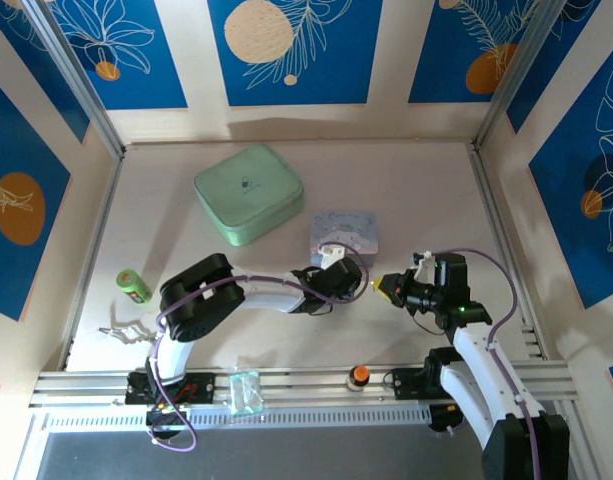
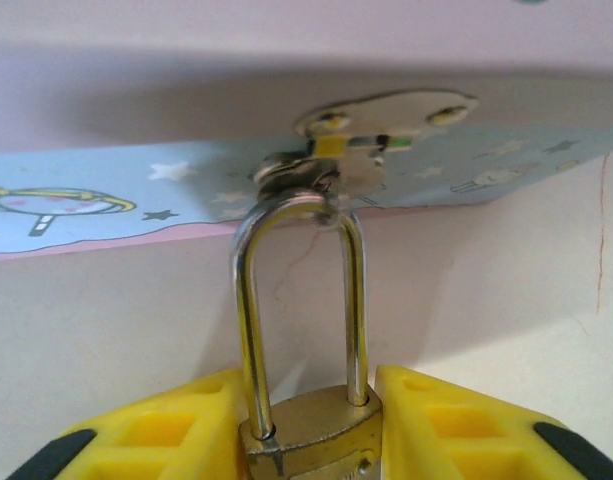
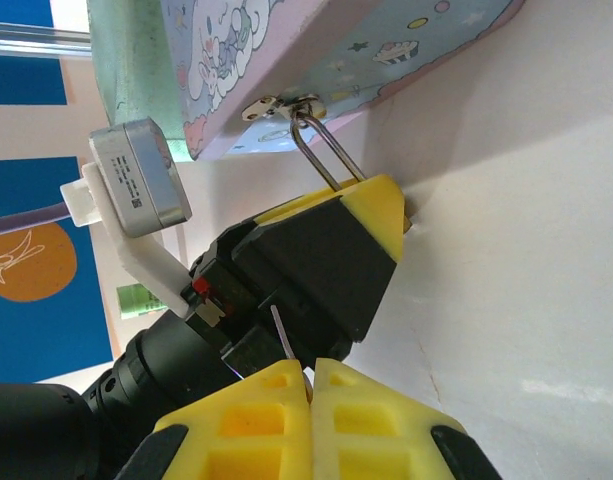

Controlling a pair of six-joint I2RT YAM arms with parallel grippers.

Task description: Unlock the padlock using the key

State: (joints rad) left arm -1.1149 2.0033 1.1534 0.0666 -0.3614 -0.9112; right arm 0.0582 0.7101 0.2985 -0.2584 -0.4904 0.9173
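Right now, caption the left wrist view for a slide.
Left gripper clamps the brass padlock, shackle hooked through the blue tin's hasp.

Nothing legible in any view. The grey camera box (image 3: 138, 178) carried a small printed label, but the print was too fine to read. The green tin (image 1: 248, 192), far left, had a small dark logo mid-lid that couldn't be made out. The blue tin (image 1: 345, 236) had cartoon figures and stars, no words. The wrap on the green can (image 1: 134, 286), left edge, was too small to read.
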